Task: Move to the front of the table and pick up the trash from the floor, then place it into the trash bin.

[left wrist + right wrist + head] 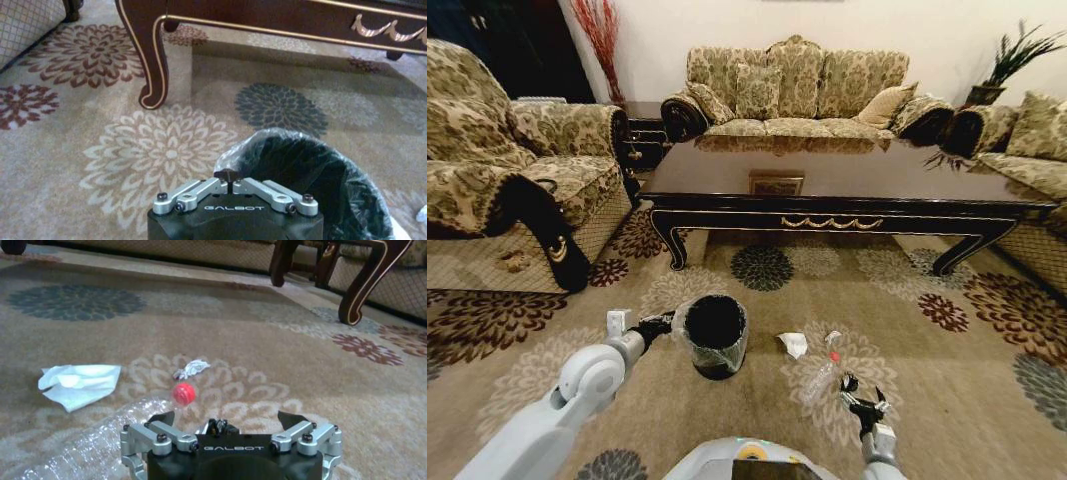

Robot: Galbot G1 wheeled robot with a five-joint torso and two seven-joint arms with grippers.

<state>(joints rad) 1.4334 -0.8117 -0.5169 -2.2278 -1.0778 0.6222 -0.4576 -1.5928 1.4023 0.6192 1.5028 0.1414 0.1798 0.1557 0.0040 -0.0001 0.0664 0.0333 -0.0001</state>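
With jaws spread wide and empty, the right gripper hovers just to the right of the clear bottle lying right of the trash bin, seemingly lining up a grasp, while the pinched-together, empty left gripper waits at the bin's rim.

A patterned sofa stood against the far wall, with an armchair on the left. Red reeds rose in the corner, a potted plant at the right.
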